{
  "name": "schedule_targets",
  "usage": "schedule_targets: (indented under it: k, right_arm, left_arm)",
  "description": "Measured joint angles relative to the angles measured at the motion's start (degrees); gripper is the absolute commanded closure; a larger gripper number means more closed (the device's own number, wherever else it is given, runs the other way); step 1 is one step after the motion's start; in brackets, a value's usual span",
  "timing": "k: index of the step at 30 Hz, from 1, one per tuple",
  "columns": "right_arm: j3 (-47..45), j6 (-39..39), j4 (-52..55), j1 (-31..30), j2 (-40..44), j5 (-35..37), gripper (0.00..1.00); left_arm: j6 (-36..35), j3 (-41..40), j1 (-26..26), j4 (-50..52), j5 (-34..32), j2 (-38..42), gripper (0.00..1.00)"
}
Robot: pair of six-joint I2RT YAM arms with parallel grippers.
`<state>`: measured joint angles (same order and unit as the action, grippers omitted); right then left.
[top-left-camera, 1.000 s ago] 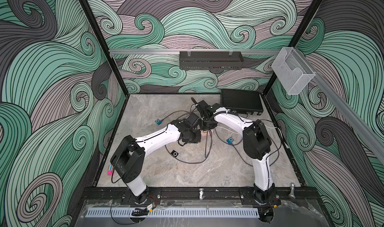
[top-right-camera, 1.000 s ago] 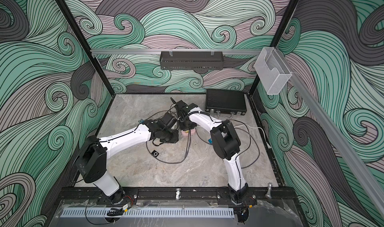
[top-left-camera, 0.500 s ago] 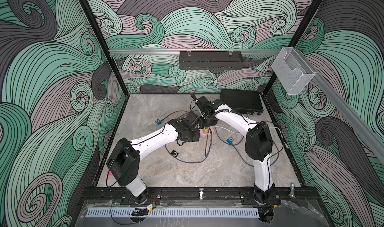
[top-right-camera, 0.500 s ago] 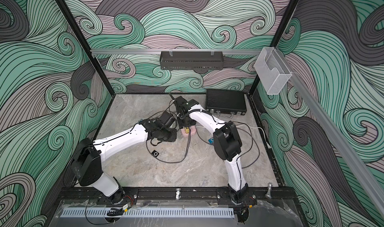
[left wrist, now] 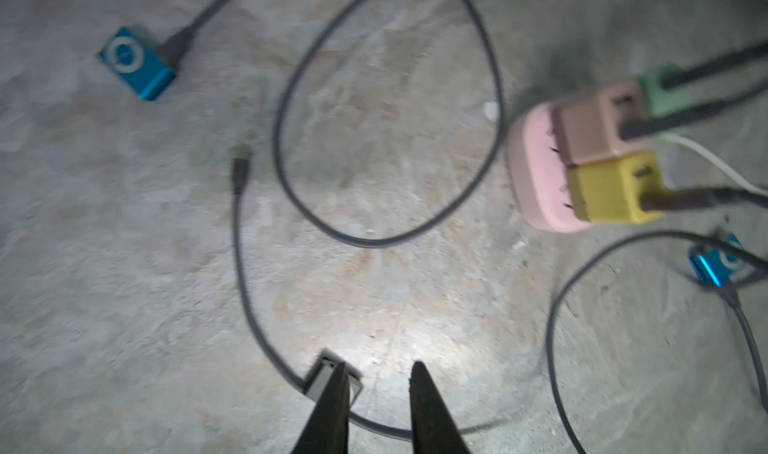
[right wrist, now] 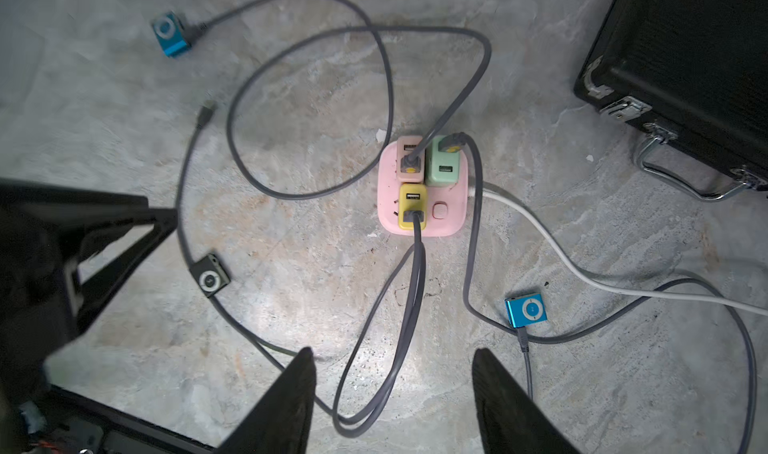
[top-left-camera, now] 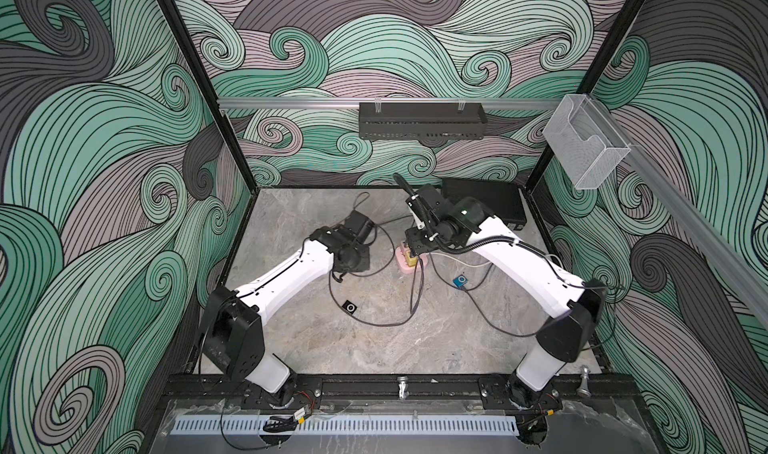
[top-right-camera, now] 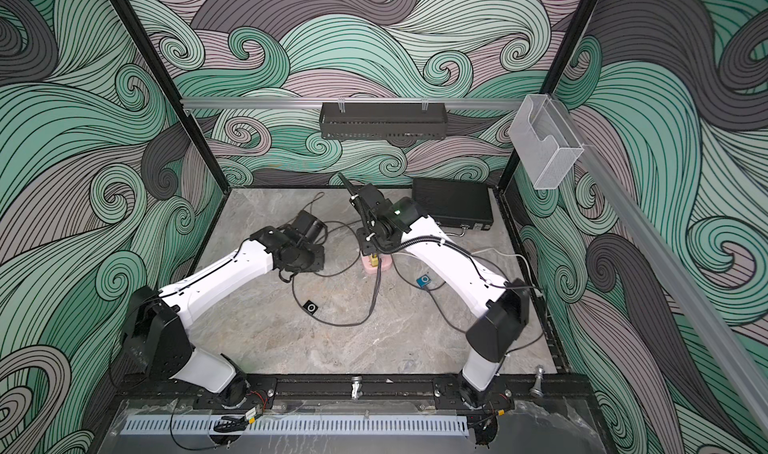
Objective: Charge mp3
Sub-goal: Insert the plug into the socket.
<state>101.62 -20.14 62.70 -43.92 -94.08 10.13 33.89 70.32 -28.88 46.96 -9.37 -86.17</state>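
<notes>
Right wrist: three players (right wrist: 525,308), three chargers (right wrist: 412,209)

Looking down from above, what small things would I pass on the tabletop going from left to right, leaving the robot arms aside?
black mp3 player → pink power strip → blue mp3 player

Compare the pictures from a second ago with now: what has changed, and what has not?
The left end effector drew back from the pink power strip toward its own side. The right end effector opened above the strip. The strip and the black mp3 player stayed put.
</notes>
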Motion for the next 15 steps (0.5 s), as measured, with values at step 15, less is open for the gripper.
schedule_targets:
  k: [15]
  right_arm:
    - [-11.9,-2.6,-20.0,-2.8,4.2,-13.8,0.35]
  left_arm:
    - [-7.0,-3.7,12.3,-6.3,-2.3,-13.4,0.72]
